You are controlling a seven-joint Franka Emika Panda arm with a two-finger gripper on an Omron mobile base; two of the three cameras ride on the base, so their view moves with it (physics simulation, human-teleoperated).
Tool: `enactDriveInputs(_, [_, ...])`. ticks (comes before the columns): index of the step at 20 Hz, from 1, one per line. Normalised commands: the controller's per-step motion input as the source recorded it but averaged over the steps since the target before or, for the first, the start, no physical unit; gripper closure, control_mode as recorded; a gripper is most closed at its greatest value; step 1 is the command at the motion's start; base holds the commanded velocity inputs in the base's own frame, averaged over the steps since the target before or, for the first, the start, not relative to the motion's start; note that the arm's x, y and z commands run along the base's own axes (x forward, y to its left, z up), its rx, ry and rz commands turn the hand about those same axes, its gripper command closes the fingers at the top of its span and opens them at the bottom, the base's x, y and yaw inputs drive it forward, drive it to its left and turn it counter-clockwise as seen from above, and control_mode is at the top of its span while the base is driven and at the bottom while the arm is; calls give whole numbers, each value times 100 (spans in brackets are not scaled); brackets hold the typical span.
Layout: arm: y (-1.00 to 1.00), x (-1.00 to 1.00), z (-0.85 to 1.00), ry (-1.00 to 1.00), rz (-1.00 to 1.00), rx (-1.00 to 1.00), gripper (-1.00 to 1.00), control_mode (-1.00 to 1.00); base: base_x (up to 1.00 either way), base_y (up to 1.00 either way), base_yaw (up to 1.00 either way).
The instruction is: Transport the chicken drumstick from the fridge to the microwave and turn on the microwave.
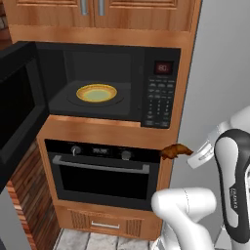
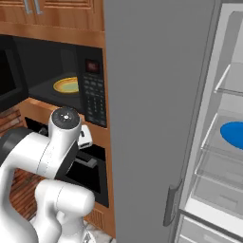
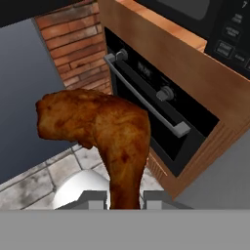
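Chicken drumstick [image 3: 105,134] sits clamped at its narrow bone end between our two fingertips [image 3: 96,199], which close snugly on either side of it, so our gripper [image 3: 124,201] is nearly shut and carrying the meat. From the left base view we see the drumstick [image 1: 176,151] hanging in the air just off the right edge of the wooden cabinet column, level with the oven's knob panel and below the microwave's keypad, touching nothing but our hand.

We see the microwave [image 1: 110,85] with its door [image 1: 17,105] swung wide to the left, and a yellow-rimmed plate [image 1: 96,93] lying at the middle of its floor. Its red display [image 1: 163,67] glows at the top of the keypad. Beneath it the black oven [image 1: 102,173] stands closed, bar handle across its front.

From the right base view we see the fridge [image 2: 156,118] standing open, a blue plate [image 2: 232,134] resting on one of its glass shelves.
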Motion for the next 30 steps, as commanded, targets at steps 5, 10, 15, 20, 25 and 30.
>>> enactDriveInputs(5, [0, 0, 0, 0, 0, 0, 100, 100, 25, 38, 15])
enactDriveInputs(10, [0, 0, 0, 0, 0, 0, 100, 100, 27, 40, 18])
enactDriveInputs(15, [0, 0, 0, 0, 0, 0, 100, 100, 39, 14, 20])
enactDriveInputs(20, [0, 0, 0, 0, 0, 0, 100, 100, 31, 0, 23])
enactDriveInputs(25, [0, 0, 0, 0, 0, 0, 100, 100, 40, 14, 25])
enactDriveInputs(30, [0, 0, 0, 0, 0, 0, 100, 100, 47, 18, 23])
